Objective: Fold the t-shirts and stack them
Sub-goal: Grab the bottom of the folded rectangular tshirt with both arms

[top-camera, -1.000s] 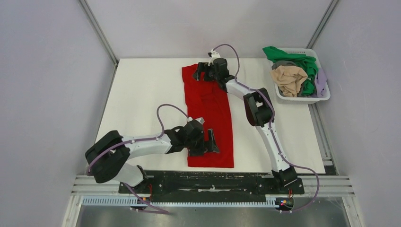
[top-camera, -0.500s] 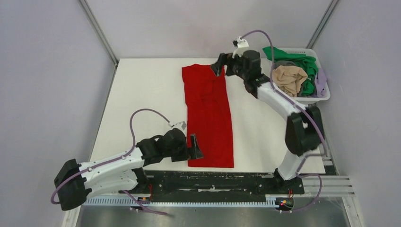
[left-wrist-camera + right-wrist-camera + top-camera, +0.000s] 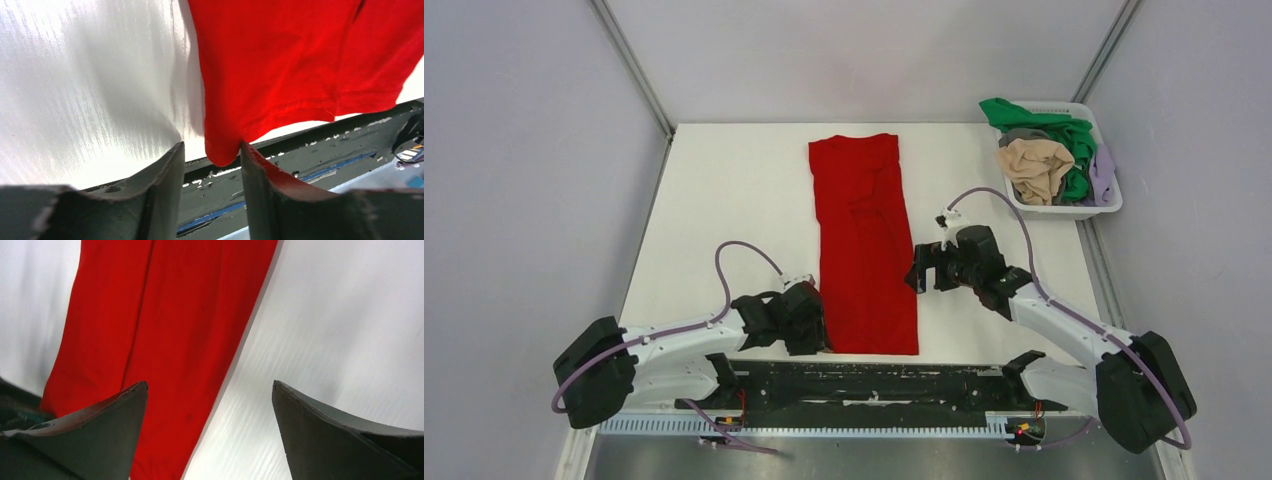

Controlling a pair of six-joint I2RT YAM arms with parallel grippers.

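Both arms have shifted since a second ago: the right arm has come back from the shirt's far end to its near right edge, and the left gripper (image 3: pixel 818 322) has closed in on the near left corner.

From above, the red t-shirt (image 3: pixel 864 240) lies in the middle of the white table (image 3: pixel 724 200) as a long narrow strip, already doubled lengthwise. The right gripper (image 3: pixel 917 275) sits just beside its right edge. In the white slatted basket (image 3: pixel 1064 210) at the far right, the green (image 3: pixel 1076 140), beige (image 3: pixel 1034 165), grey (image 3: pixel 1024 134) and lavender (image 3: pixel 1104 172) shirts lie bunched together.

At the left wrist, the dark fingers (image 3: pixel 167 185) stand narrowly apart with the rounded hem corner between their tips — not visibly squeezed yet. The cloth is a matte knit with a stitched hem, and it lies limply on the table.

At the right wrist, the fingers (image 3: pixel 115 415) are spread wide over the shirt's long edge and hold nothing.

Such cloth is likely light, soft and shapeless, so it would droop and slide on the smooth table — pinching both near corners through all layers looks the safest hold.
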